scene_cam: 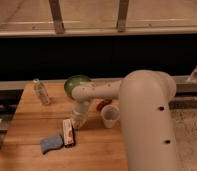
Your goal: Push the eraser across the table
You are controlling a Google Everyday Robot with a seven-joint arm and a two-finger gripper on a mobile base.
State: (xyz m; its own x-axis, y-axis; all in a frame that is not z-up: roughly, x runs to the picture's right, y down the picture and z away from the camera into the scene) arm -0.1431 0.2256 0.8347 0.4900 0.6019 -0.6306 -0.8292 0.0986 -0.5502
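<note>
Wooden surface (37, 120) carries the eraser (68, 133); my gripper (76, 121), grip state untellable, sits low beside it to shove

Claw (76, 123) over table (27, 125) bearing eraser (68, 133), sponge (51, 143).

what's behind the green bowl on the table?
Behind the round green bowl only the light wooden table edge and a dark wall show. The arm covers the bowl's right side. The hand sits by the black-and-white eraser.
</note>
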